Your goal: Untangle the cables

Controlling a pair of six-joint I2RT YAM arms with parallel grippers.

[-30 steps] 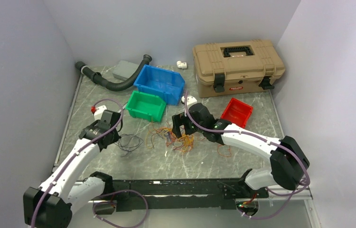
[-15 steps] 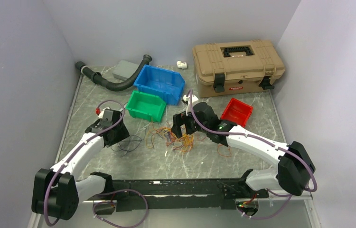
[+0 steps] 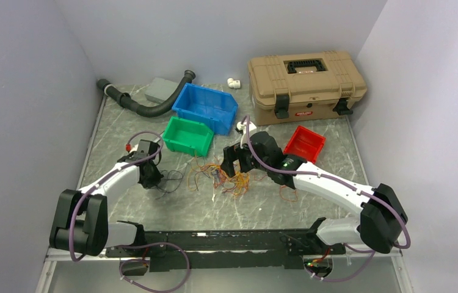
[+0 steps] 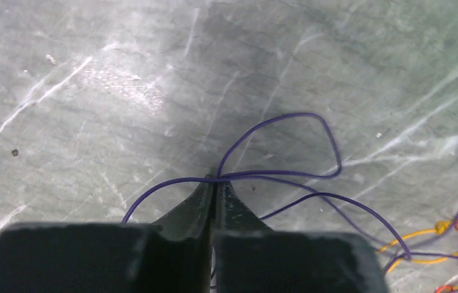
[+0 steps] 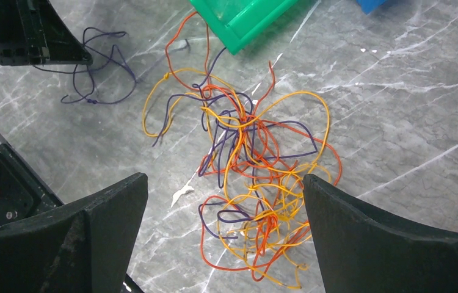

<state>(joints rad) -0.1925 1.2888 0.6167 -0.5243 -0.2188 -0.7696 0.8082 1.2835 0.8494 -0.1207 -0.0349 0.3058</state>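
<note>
The left gripper point(image 4: 215, 183) is pinching 1 purple cable point(image 4: 287, 116) left of the tangle point(image 5: 251, 159), which is lying directly under the wide-spread right gripper point(image 5: 225, 192).

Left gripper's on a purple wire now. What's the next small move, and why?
Probably lift the left gripper slightly and draw it away from the tangle. Its tips are pinched on the purple wire at the table, that wire trails toward the orange strands, and the right gripper hangs open above the tangle, holding nothing.
</note>
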